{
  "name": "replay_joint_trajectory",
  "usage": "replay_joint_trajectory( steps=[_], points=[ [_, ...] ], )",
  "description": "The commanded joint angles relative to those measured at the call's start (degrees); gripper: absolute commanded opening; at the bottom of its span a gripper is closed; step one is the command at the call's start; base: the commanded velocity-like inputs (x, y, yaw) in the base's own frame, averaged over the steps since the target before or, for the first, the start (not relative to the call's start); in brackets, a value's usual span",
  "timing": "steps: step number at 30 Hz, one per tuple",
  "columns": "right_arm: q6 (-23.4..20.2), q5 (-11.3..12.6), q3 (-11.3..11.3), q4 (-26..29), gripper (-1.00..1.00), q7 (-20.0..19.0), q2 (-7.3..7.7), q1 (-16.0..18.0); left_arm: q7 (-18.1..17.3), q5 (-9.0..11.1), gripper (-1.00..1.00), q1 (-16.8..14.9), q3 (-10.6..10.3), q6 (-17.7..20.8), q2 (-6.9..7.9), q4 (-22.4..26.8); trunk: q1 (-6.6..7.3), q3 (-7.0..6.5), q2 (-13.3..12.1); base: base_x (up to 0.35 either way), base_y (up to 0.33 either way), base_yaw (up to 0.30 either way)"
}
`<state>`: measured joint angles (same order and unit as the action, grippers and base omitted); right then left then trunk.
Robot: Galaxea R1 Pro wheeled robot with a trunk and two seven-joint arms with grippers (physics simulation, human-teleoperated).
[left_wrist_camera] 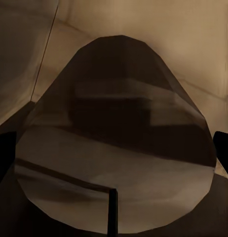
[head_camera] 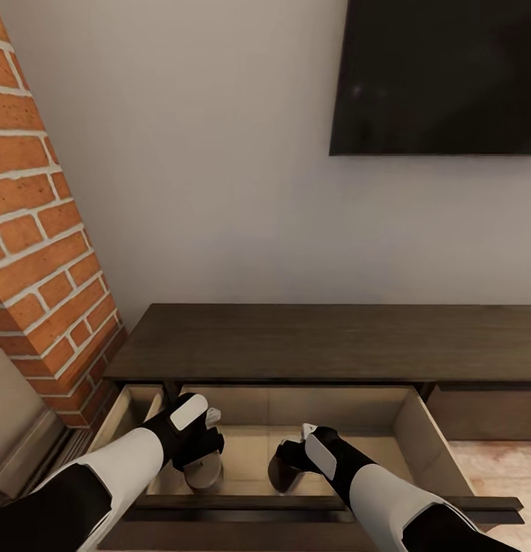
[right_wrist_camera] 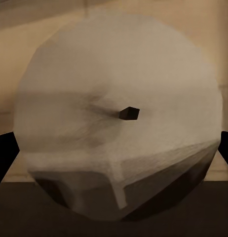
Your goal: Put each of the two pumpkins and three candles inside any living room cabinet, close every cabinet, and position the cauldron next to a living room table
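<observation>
Open drawer (head_camera: 426, 429) of the low dark cabinet (head_camera: 326, 341), pulled out at 6 o'clock in the head view; black TV (head_camera: 441, 77) on the wall at 1 o'clock, brick fireplace (head_camera: 35, 245) at 9 o'clock.

Both arms reaching down into the drawer. Left gripper (head_camera: 202, 460) clamped on a cream candle (head_camera: 202, 474), fingers on either side; candle (left_wrist_camera: 119, 143) tilted, close to the drawer floor, contact unclear. Right gripper (head_camera: 284, 464) clamped on a second candle (head_camera: 279, 477), mostly in shadow; flat top and dark wick stub facing the right wrist camera (right_wrist_camera: 119, 123), finger edges at both sides.

Candles near each other, apart, mid-drawer.
</observation>
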<state>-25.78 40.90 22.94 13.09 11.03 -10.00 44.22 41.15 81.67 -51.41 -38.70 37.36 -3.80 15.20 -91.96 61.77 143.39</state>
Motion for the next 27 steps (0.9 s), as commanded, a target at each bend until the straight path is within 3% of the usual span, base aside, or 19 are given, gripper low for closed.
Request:
replay_joint_trajectory(
  steps=[1,27],
  points=[
    [0.03,0.06,0.0,0.0,-1.0,0.0,0.0,0.01,-0.02,0.0,-1.0,0.0,0.02,-0.01,0.01,0.0,0.0,0.0,0.0,0.142,0.0,0.0],
    [0.03,0.06,0.0,0.0,-1.0,-0.05,0.0,0.0,0.31,0.16,-1.0,0.0,0.0,0.07,0.04,-0.08,0.0,0.0,0.0,0.055,0.0,0.0]
  ],
)
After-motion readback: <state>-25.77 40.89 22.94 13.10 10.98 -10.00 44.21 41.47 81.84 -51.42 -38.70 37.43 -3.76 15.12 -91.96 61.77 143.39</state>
